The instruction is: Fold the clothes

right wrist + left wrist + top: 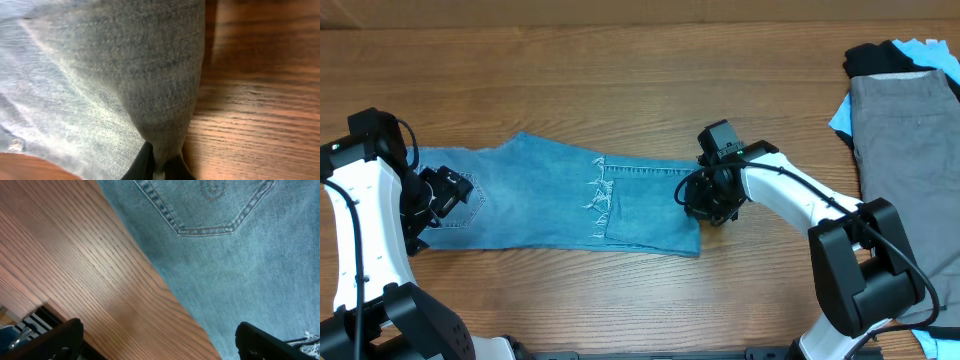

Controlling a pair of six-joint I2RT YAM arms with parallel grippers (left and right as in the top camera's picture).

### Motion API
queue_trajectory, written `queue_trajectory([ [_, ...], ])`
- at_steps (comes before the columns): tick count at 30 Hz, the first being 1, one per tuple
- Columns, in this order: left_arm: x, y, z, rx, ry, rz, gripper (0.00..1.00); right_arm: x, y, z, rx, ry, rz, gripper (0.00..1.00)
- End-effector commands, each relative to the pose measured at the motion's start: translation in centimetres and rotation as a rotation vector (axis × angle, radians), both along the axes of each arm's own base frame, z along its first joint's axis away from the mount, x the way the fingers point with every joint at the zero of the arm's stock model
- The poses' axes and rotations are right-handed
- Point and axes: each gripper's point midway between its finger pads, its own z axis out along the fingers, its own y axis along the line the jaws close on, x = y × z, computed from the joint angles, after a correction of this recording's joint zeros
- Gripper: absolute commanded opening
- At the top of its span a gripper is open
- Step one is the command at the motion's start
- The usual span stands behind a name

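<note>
Denim jeans point(570, 205) lie flat across the left-centre of the wooden table point(620, 70). Legs are doubled back, with the frayed hems point(598, 200) at mid-length. Right gripper point(703, 200) is clamped on the fold edge at the right end, and the wrist view shows cloth bunched between its jaws. Left gripper point(445, 195) is spread wide over the back pocket point(210, 205) end, gripping nothing. Grey garment point(905, 130) sits far right, well apart.

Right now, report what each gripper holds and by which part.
Right gripper is shut on the jeans, pinching a bunch of denim at their right end. Left gripper is open over their left end, holding nothing.
</note>
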Motion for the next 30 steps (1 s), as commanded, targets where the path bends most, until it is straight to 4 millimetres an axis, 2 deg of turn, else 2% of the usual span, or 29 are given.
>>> queue_trajectory([
  [1,-0.1,-0.2,-0.1,-0.005,0.003,-0.014,1.00,3.0,0.5,3.9,-0.007,-0.093,-0.054,0.04],
  [3,-0.1,-0.2,-0.1,-0.005,0.002,-0.014,1.00,3.9,1.7,6.3,-0.006,-0.133,-0.052,0.04],
  [10,-0.1,-0.2,-0.1,-0.005,0.001,-0.014,1.00,5.0,6.5,10.5,-0.014,-0.283,-0.004,0.04],
  [15,-0.1,-0.2,-0.1,-0.005,0.001,-0.014,1.00,4.1,11.5,12.2,0.068,-0.362,0.052,0.04],
  [18,-0.1,-0.2,-0.1,-0.006,0.005,-0.014,1.00,3.8,13.8,13.0,0.127,-0.393,0.063,0.04],
  [20,-0.3,-0.3,-0.1,-0.010,0.012,-0.015,1.00,3.8,16.3,14.4,0.230,-0.425,0.090,0.04],
  [26,-0.4,-0.4,-0.1,-0.013,0.017,-0.041,1.00,4.2,20.1,17.6,0.446,-0.471,0.120,0.04],
  [28,-0.4,-0.3,-0.1,-0.012,0.014,-0.040,1.00,4.4,20.6,17.8,0.462,-0.482,0.118,0.04],
  [30,-0.3,-0.3,-0.1,-0.010,0.011,-0.041,1.00,4.2,21.2,17.1,0.461,-0.476,0.129,0.04],
])
